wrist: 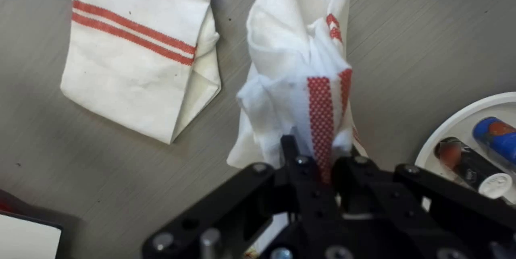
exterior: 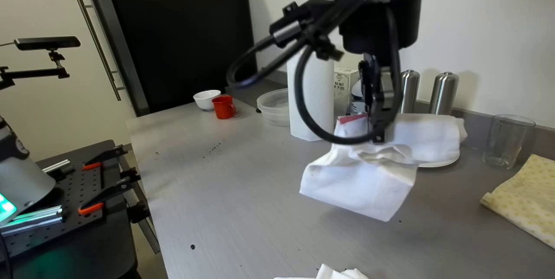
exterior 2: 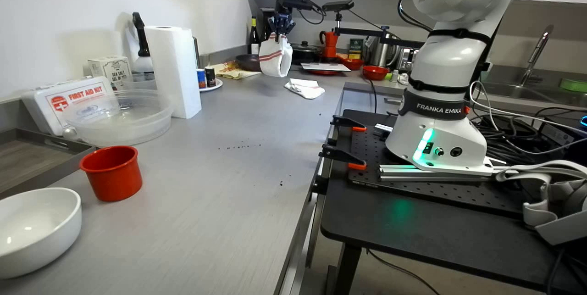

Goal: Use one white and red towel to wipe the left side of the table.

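"Over the gray table (exterior 2: 206,194), how did our gripper (wrist: 320,157) stand?"

"Nearly closed, we saw: it pinched a white and red towel (wrist: 296,57) that hung clear of the table."

"And containers?"

"We had a clear tub (exterior 2: 120,125), a plate (wrist: 459,124) at the towel's four o'clock in the wrist view, a white bowl (exterior 2: 39,230) and, at its two o'clock in an exterior view, a red mug (exterior 2: 113,175). The plate held a blue cylinder (wrist: 496,138) and a black cylinder (wrist: 469,166)."

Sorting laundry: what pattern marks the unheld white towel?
Two red stripes; the wrist view shows the towel best.
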Motion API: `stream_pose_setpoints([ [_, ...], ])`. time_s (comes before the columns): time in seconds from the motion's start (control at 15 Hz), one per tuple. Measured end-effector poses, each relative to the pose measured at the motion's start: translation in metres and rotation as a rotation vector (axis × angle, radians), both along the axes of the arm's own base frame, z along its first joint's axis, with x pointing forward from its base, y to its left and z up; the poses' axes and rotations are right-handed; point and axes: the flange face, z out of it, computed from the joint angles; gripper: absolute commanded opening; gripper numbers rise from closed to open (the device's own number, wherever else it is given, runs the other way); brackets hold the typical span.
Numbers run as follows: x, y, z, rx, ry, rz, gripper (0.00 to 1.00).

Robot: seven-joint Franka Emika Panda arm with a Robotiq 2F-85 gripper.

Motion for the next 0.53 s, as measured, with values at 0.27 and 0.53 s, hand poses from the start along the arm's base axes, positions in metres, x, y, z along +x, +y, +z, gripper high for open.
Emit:
stream_pose_setpoints([
  [0.27, -0.008, 0.054, 0.028, 0.037, -0.001, 0.001, 0.03],
  [0.53, -0.017, 0.124, 0.037, 0.092, 0.020, 0.053, 0.03],
])
